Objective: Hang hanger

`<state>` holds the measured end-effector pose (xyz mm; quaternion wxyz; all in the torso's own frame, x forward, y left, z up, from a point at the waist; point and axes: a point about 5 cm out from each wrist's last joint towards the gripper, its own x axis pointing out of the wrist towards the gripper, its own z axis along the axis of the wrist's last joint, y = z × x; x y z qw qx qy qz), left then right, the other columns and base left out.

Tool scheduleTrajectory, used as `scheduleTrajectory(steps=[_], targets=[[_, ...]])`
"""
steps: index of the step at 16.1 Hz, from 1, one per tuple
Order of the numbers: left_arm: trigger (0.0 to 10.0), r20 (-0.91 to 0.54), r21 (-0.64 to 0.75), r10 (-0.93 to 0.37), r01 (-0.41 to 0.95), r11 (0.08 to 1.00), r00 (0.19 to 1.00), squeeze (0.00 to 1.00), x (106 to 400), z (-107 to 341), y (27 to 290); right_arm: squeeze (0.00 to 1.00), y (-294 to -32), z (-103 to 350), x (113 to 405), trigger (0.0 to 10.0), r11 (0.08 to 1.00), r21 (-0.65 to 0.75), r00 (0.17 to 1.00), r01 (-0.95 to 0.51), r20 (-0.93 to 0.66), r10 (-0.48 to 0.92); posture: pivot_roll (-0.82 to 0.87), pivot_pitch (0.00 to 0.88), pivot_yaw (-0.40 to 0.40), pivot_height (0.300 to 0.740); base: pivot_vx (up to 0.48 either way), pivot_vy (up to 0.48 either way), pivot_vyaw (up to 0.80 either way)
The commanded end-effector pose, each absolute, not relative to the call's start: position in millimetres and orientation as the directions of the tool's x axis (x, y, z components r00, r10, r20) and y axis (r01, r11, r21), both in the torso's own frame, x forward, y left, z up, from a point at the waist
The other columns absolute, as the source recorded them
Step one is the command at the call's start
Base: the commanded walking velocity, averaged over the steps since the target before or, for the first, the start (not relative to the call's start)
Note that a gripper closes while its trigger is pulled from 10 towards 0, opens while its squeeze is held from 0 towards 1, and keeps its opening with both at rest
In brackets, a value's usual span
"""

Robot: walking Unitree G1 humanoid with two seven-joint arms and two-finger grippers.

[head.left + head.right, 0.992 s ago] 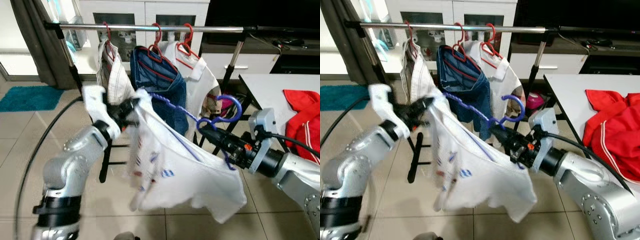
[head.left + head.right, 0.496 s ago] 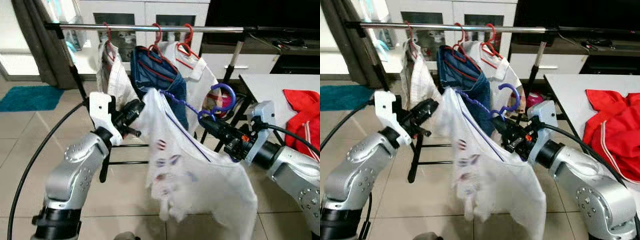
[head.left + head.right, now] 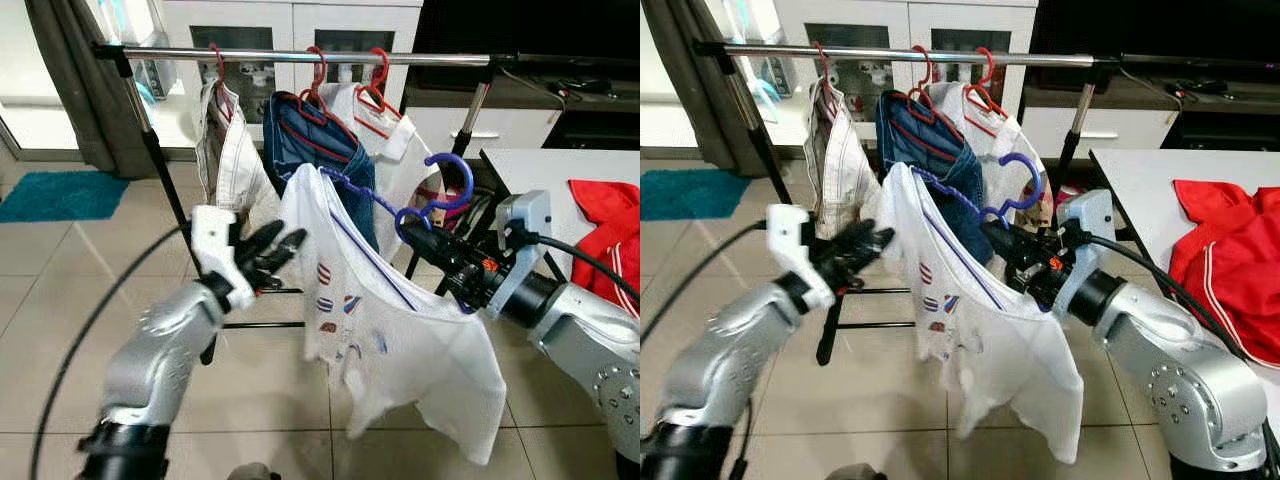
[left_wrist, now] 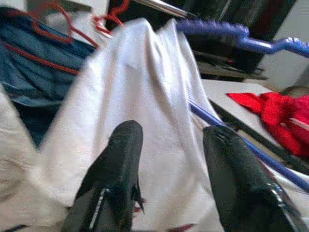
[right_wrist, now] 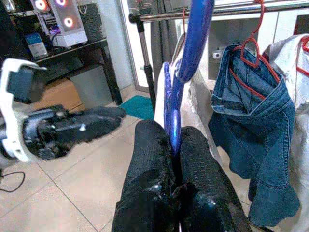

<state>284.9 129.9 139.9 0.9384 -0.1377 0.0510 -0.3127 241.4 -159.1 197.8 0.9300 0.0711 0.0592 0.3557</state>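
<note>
A metal clothes rail (image 3: 300,56) is running across the top of the scene, and everything here is placed against it. Far to the left of the rail, on the tiled floor, a teal rug (image 3: 60,195) is lying. Under the rail's left end, a white garment (image 3: 228,150) is hanging from a red hanger (image 3: 215,62). Below and in front of that garment, the robot's left gripper (image 3: 283,252) is reaching forward with its two black fingers (image 4: 123,159) spread apart, gripping nothing; its tips are sitting just beside the left edge of a white shirt (image 3: 390,340), and whether they are touching the cloth cannot be told. That shirt, printed with small red and blue marks, is draped on a blue hanger (image 3: 440,195), which is being held below and in front of the rail's middle, its hook curling upward but not reaching the rail. Behind it, a denim garment (image 3: 320,150) and another white shirt (image 3: 395,150) are hanging from the rail on red hangers. To the right, below the rail, the right gripper (image 3: 425,243) is pinching the blue hanger's neck, its fingers (image 5: 149,164) closed tight on the blue shaft. Farther right, beyond the rail's right post, a red garment (image 3: 605,235) is lying on a white table (image 3: 530,175).
</note>
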Motion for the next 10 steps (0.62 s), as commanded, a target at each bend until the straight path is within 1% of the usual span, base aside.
scheduleTrajectory(steps=[1,3,4,5,7,10], targets=[[10.0,-0.009,-0.302,-0.622,0.591,0.748,0.783,1.0,287.2,139.3,125.5,0.0,-155.8,208.4,241.2,0.0,0.722,0.156,0.729,-0.673,-0.023,0.684,-0.02,0.0,-0.011,0.74,0.0,0.0,0.0],[10.0,-0.029,-0.32,-0.678,0.636,0.702,0.734,1.0,290.6,130.6,118.3,0.0,-153.9,211.4,240.7,0.0,0.717,0.15,0.723,-0.681,-0.018,0.69,-0.02,0.0,-0.011,0.74,0.0,0.0,0.0],[10.0,-0.029,-0.334,-0.701,0.654,0.679,0.713,0.19,291.9,128.7,115.5,0.0,-153.7,211.9,240.3,0.0,0.716,0.147,0.722,-0.683,-0.018,0.692,-0.03,0.0,-0.007,0.74,0.0,0.0,0.0],[10.0,-0.031,-0.329,-0.699,0.653,0.682,0.715,0.0,296.8,127.7,114.9,0.0,-153.3,212.5,239.8,0.0,0.715,0.144,0.72,-0.684,-0.018,0.693,-0.03,0.0,-0.005,0.74,0.0,0.0,0.0],[10.0,-0.032,-0.326,-0.687,0.642,0.694,0.726,0.0,303.7,126.2,115.3,0.0,-152.7,213.4,239.1,0.0,0.713,0.142,0.718,-0.687,-0.016,0.696,-0.03,0.0,-0.003,0.74,0.0,0.0,0.0],[10.0,-0.013,-0.342,-0.702,0.656,0.672,0.712,0.0,312.8,123.7,110.3,0.0,-151.0,214.7,237.9,0.0,0.705,0.142,0.711,-0.695,-0.013,0.703,-0.04,0.0,-0.003,0.74,0.0,0.0,0.0]])
